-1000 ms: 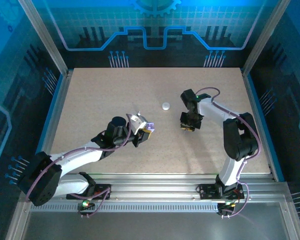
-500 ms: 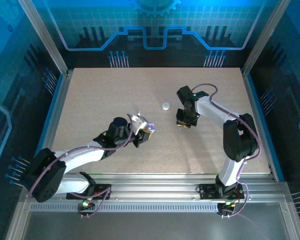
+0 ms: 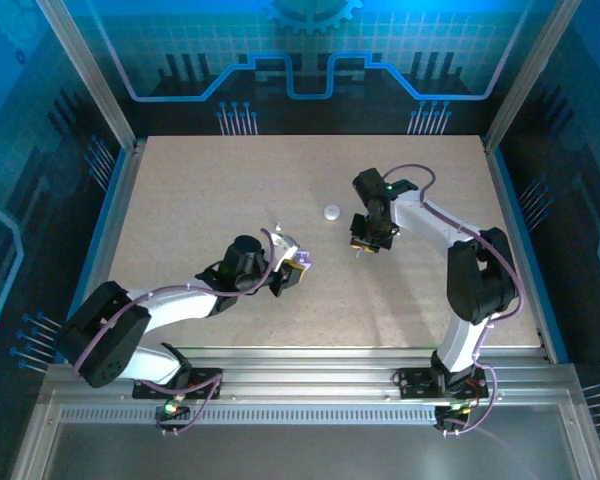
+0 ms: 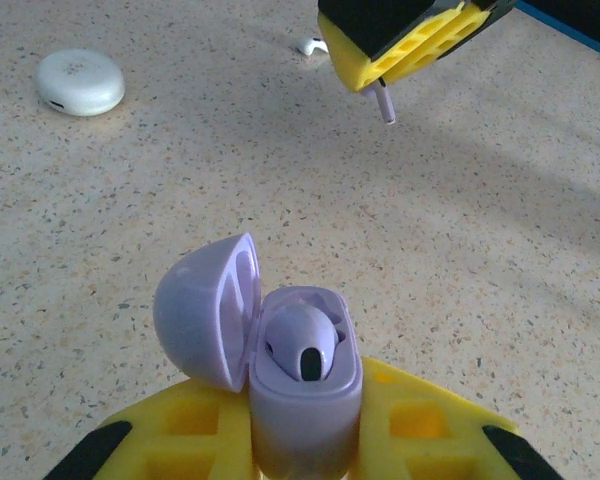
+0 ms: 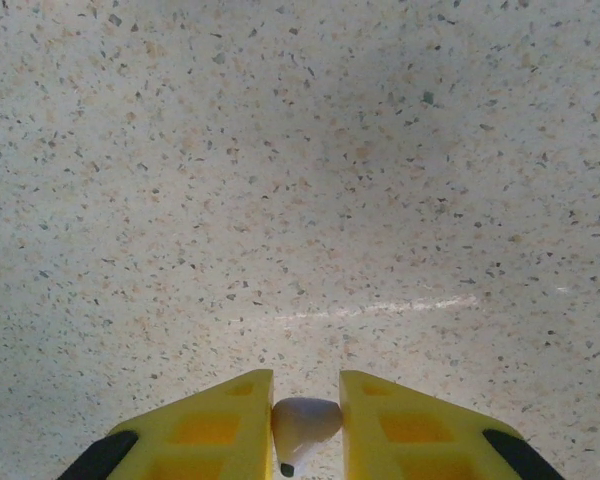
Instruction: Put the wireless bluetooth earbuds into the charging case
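Observation:
My left gripper (image 3: 291,270) (image 4: 305,445) is shut on the lavender charging case (image 4: 305,405). The case stands upright with its lid (image 4: 205,310) swung open to the left. One lavender earbud (image 4: 302,342) sits in it. My right gripper (image 3: 365,245) (image 5: 306,380) is shut on a second pale lavender earbud (image 5: 304,422), above the table and to the right of the case. In the left wrist view that gripper (image 4: 410,45) hangs at the top, with the bud's stem (image 4: 385,103) pointing down. A whitish earbud (image 4: 313,45) lies on the table behind it.
A white round case (image 3: 331,212) (image 4: 80,82) lies shut on the speckled table (image 3: 200,200), beyond and between the two grippers. Metal posts and blue walls ring the table.
My right gripper has moved a little left and away from the arm bases, carrying its earbud. My left arm has come down slightly with the open case.

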You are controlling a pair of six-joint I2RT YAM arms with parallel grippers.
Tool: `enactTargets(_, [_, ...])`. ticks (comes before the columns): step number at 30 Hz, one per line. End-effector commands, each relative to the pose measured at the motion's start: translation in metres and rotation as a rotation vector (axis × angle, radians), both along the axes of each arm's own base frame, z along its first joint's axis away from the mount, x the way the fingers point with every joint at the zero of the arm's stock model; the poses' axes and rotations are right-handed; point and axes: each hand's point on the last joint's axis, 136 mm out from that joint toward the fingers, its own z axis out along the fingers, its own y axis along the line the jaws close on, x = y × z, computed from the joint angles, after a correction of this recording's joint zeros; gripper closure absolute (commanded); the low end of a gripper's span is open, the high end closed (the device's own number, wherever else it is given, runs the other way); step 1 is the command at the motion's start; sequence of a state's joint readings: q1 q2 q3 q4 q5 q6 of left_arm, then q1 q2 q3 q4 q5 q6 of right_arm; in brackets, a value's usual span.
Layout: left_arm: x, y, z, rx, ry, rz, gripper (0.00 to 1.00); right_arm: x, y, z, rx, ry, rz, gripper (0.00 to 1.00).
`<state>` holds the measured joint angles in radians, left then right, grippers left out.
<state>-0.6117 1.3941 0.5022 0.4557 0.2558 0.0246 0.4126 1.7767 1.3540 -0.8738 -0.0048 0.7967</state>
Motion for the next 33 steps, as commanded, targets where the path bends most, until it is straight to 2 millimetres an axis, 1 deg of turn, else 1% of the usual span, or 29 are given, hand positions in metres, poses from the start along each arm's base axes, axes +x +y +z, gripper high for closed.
enactTargets(1, [0.005, -0.012, 0.016, -0.049, -0.033, -0.029, 0.87, -0.001, 0.009, 0.021, 0.038, -0.05, 0.007, 0.78])
enactTargets(8, [0.006, -0.019, 0.016, -0.064, -0.031, -0.055, 0.87, -0.001, 0.013, 0.033, 0.055, -0.11, 0.005, 0.78])
enactTargets(18, [0.011, -0.024, 0.016, -0.089, -0.038, -0.056, 0.88, 0.001, 0.034, 0.051, 0.1, -0.19, 0.045, 0.78])
enactTargets(22, [0.013, -0.025, 0.021, -0.104, -0.056, -0.056, 0.88, 0.001, 0.044, 0.065, 0.123, -0.239, 0.059, 0.78])
enactTargets(33, [0.022, -0.031, 0.035, -0.162, -0.113, -0.048, 0.88, -0.007, 0.066, 0.101, 0.166, -0.365, 0.071, 0.78])
